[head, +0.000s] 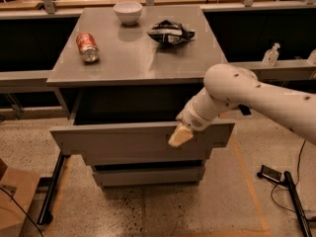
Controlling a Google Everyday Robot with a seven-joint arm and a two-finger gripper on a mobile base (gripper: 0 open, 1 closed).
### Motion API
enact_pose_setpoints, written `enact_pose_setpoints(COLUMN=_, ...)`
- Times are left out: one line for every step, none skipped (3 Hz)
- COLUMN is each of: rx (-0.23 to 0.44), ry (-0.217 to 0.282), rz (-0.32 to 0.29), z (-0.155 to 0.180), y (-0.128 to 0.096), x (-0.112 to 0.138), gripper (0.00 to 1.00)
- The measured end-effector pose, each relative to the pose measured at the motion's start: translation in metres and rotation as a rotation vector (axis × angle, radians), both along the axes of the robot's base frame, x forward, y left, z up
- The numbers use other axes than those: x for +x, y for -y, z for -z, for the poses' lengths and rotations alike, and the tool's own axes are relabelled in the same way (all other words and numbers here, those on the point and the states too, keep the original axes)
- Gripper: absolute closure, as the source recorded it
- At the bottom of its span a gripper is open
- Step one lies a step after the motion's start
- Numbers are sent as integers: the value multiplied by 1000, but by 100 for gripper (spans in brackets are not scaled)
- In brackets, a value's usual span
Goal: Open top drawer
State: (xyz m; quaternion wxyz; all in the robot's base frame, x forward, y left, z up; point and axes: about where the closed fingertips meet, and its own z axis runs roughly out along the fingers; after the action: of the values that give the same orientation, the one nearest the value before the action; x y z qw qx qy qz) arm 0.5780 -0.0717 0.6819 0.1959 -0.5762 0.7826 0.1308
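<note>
The top drawer (123, 141) is a wide matte grey drawer with a plain front panel, pulled well out from the grey cabinet (138, 58); its dark inside shows behind the front. My gripper (179, 135) is at the upper edge of the drawer front, right of its middle, with a pale yellow fingertip (180, 136) lying over the front face. The white arm comes in from the right. A narrower grey drawer front (148, 175) shows below, pushed in.
On the cabinet top lie a red soda can (87, 47) on its side, a white bowl (128, 11) and a dark snack bag (170, 32). A cardboard box (12, 201) stands at the lower left. Cables and a black device (271, 173) lie on the floor at right.
</note>
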Motion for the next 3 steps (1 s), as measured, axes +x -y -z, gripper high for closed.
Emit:
enact_pose_setpoints(rx=-32, ry=-68, rz=116, z=-25, y=18, x=-79, gripper=0)
enact_pose_setpoints(rx=-58, ry=-71, rz=98, z=-24, y=17, x=-90, gripper=0)
enact_pose_setpoints(rx=-55, ry=-67, rz=32, z=-19, y=5, x=-76, gripper=0)
